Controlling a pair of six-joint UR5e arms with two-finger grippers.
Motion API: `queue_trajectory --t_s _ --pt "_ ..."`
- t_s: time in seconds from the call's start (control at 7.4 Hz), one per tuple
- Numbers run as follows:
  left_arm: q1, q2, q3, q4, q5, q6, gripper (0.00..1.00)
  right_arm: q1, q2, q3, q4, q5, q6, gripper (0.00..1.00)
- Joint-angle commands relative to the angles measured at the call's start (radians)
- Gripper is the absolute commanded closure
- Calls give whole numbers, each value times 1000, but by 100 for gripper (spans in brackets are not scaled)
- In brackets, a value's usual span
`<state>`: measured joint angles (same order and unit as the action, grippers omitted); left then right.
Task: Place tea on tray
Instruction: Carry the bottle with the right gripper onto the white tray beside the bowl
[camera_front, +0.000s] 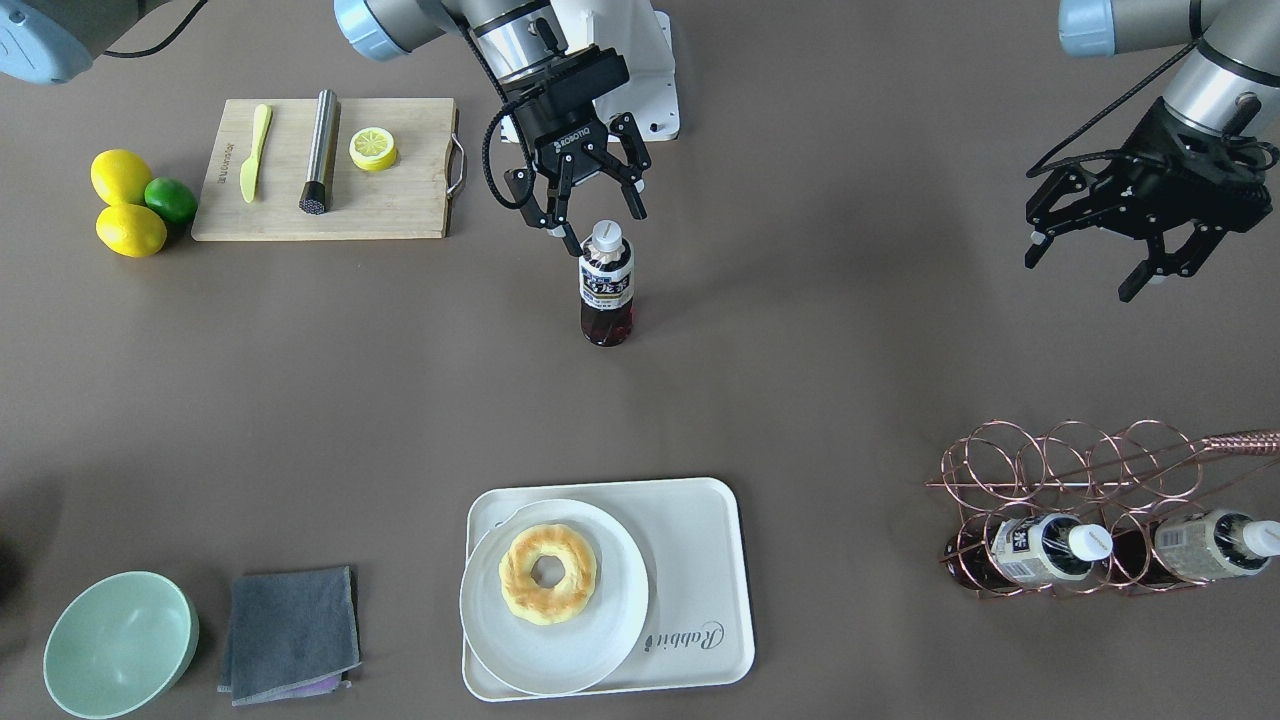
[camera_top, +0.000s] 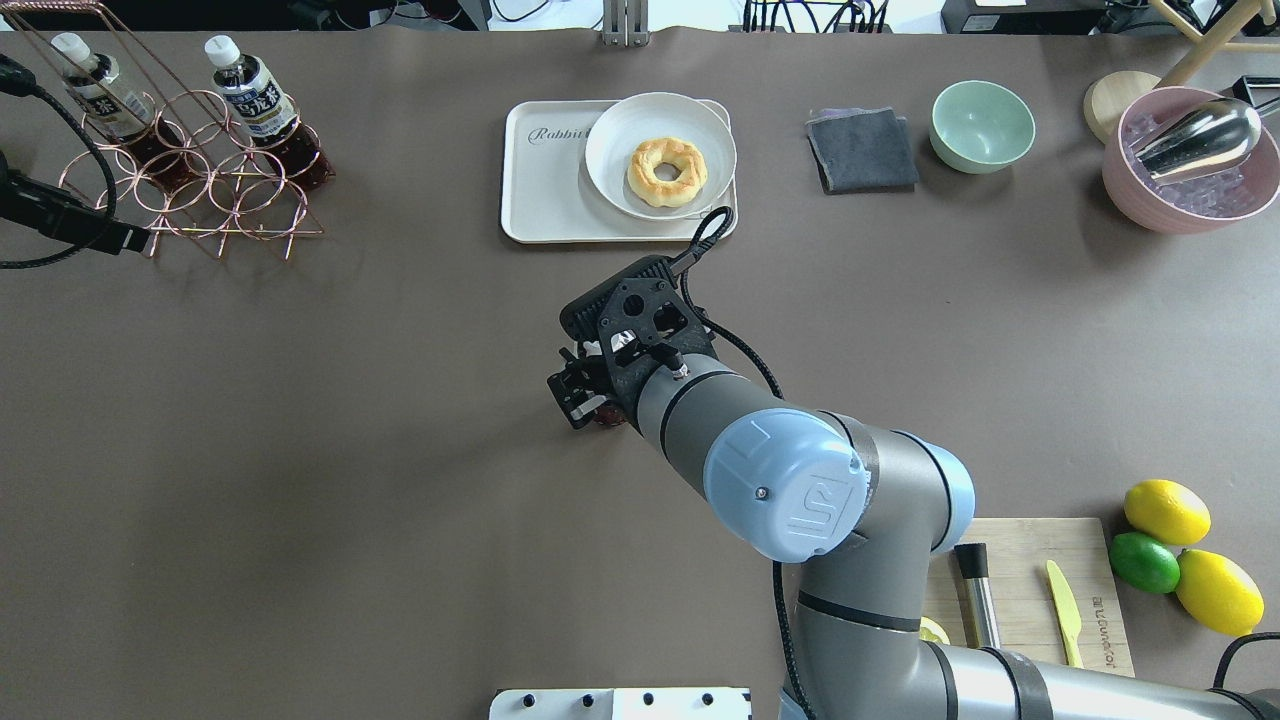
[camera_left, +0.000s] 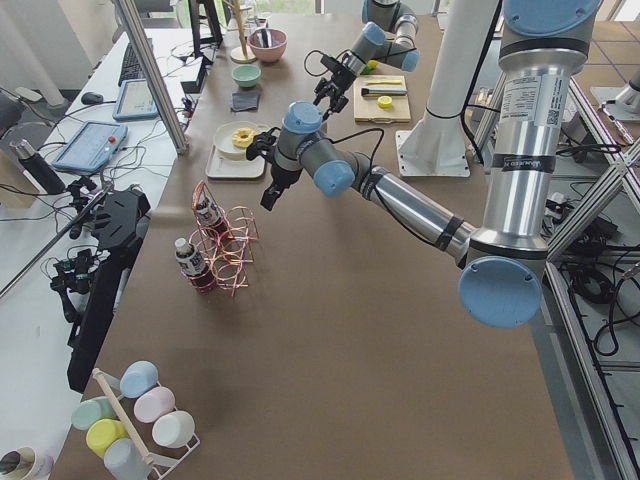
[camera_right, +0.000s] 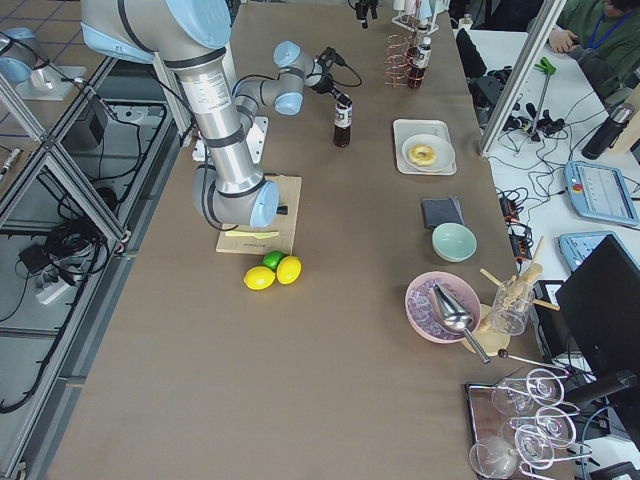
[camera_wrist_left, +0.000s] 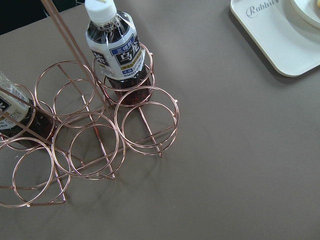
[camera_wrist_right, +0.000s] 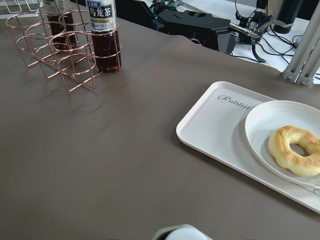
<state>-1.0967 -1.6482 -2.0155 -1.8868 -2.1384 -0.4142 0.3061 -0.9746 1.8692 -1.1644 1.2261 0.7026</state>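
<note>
A tea bottle (camera_front: 607, 285) stands upright mid-table, with dark liquid, a white cap and a blue-white label. My right gripper (camera_front: 605, 225) hangs over it, open, its fingertips on either side of the cap and apart from it. From overhead the right arm hides most of this bottle (camera_top: 607, 420); its cap (camera_wrist_right: 182, 234) shows at the bottom edge of the right wrist view. The cream tray (camera_front: 700, 560) marked "Rabbit" lies at the table's far side and bears a white plate (camera_front: 600, 640) with a doughnut (camera_front: 548, 573). My left gripper (camera_front: 1080, 275) is open and empty, above bare table.
A copper wire rack (camera_front: 1080, 470) holds two more tea bottles (camera_front: 1050, 548) (camera_front: 1210, 545). A wooden cutting board (camera_front: 400, 200) carries a knife, a muddler and a lemon half. Lemons and a lime (camera_front: 170, 200), a green bowl (camera_front: 120, 640), a grey cloth (camera_front: 290, 630) and a pink bowl (camera_top: 1190, 190) stand around.
</note>
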Motion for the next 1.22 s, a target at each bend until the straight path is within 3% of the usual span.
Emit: queue_trajectory --t_s 0.0,0.14,0.68,0.81,1.08 --pt "1 -4 1 0 0 0 2 4 8 1 0 1 2 86" --pt "1 -4 1 0 0 0 2 4 8 1 0 1 2 100" --pt "1 -4 0 0 0 0 2 97 83 -8 -14 21 24 100" --pt "0 -1 0 2 -2 -2 2 155 127 -57 -14 71 53 100" --pt "-41 13 23 49 -88 -12 1 226 279 -263 -11 101 102 100"
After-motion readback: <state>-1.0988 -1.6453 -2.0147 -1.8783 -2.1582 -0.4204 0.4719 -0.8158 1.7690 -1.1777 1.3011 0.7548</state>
